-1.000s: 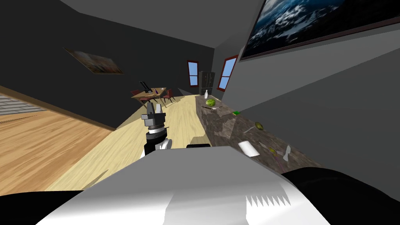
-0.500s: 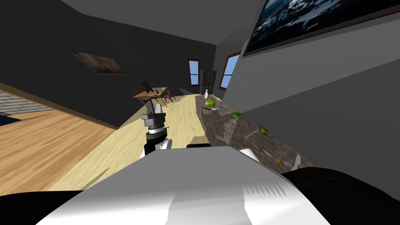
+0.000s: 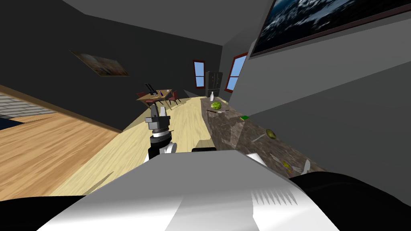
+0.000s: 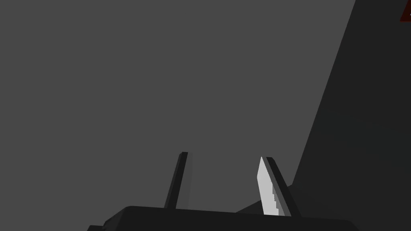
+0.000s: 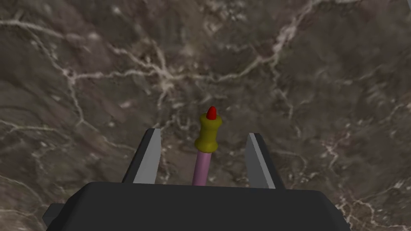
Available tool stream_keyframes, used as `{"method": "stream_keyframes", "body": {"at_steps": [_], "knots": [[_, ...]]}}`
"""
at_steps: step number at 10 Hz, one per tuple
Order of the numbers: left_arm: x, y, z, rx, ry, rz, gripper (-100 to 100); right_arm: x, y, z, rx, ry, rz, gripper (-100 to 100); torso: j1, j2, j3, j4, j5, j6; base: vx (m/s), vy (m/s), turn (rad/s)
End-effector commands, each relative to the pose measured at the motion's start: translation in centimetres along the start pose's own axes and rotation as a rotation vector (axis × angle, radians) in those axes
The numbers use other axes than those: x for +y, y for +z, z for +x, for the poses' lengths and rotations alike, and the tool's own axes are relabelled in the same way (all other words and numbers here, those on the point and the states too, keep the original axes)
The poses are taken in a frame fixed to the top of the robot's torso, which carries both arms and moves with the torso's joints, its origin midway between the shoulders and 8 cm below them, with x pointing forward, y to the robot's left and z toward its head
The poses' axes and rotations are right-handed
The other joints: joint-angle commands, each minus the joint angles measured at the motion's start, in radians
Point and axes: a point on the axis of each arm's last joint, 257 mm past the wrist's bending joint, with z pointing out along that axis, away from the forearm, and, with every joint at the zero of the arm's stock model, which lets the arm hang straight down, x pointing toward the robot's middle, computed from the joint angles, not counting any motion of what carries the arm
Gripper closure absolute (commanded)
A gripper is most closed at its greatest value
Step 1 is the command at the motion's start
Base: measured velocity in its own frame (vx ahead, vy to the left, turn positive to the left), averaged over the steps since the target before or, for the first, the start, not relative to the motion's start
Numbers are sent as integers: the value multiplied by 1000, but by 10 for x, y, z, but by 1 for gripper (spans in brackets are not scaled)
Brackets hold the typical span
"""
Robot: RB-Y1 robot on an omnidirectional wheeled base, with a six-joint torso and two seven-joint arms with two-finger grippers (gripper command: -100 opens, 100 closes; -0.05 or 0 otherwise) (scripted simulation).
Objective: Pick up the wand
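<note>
The left claw point(image 3: 157, 110) carries two thin, blade-like fingers on a small dark box, one finger pale grey and the other shaded darker. Directly behind that claw sits a white ring-shaped collar, then the black left forearm point(image 3: 157, 144), which ends in a rounded white joint cover. Seen from its own wrist, the claw's fingers have near-black outer edges, and one has a bright grey inner face with a stepped edge. The right claw point(image 5: 204, 131) has two tapering, light grey blades with darker outer sides. At its base lies a broad charcoal block with chamfered corners and a small lighter grey lug.
</note>
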Motion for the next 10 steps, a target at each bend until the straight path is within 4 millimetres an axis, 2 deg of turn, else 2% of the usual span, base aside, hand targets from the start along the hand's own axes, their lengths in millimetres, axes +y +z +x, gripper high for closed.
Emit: {"method": "stream_keyframes", "body": {"at_steps": [1,4,5,6,8,9,10], "knots": [[0,0,0,0,0,0,0,0,0,0,0,0,0,100,0,0,0,0,0,0,0,0,0],[0,0,0,0,0,0,0,0,0,0,0,1,-1,100,-1,0,0,0,0,0,0,0,0],[0,0,0,0,0,0,0,0,0,0,0,1,-1,0,-1,0,0,0,0,0,0,0,0],[0,0,0,0,0,0,0,-1,-9,-3,1,-1,0,100,-1,0,0,0,0,0,-6,4,-11],[0,0,0,0,0,0,0,-1,-19,-6,2,-1,1,100,0,1,0,0,0,0,-11,6,-10],[0,0,0,0,0,0,0,-2,-16,-4,2,-1,2,100,0,1,0,0,0,0,0,0,0],[0,0,0,0,0,0,0,-2,-17,-4,2,-1,1,0,0,1,0,0,0,0,0,0,0]]}}
